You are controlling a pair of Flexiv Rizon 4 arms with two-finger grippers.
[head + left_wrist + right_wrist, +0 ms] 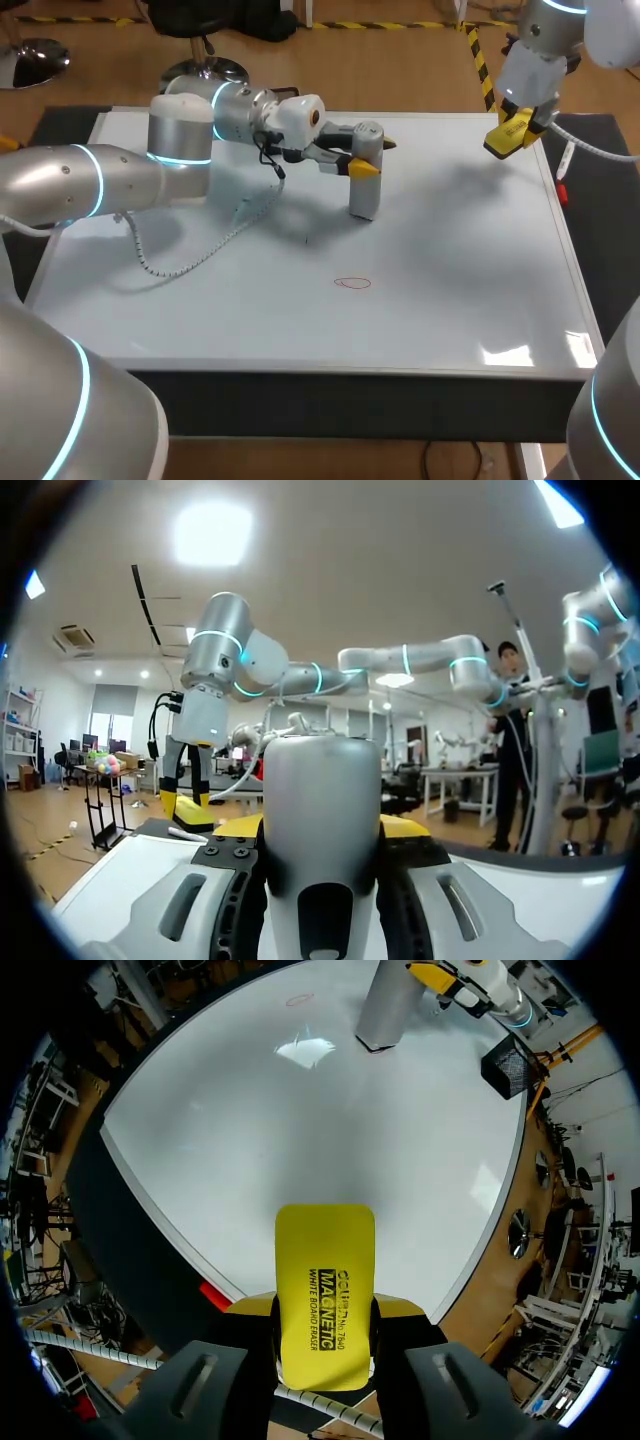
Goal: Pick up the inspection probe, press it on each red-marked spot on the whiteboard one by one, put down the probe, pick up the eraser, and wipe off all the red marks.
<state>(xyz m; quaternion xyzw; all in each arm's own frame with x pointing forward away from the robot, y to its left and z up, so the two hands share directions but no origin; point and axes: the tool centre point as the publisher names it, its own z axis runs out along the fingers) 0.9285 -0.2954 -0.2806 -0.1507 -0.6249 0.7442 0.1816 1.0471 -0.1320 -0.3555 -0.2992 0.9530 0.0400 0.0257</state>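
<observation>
Flat white whiteboard [450, 250]: one red oval mark [352, 283], lower centre of frame.
Grey cylindrical inspection probe [364, 190]: centre frame, upright on the board, clamped between the left gripper's [372, 155] jaws.
Yellow rectangular eraser [325, 1295]: upper right, above the board's corner, pinched in the right gripper [512, 135].

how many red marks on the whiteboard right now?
1. A red oval on the whiteboard, toward its near edge, in front of the upright probe and apart from it. More could be hidden under the probe's base.
</observation>
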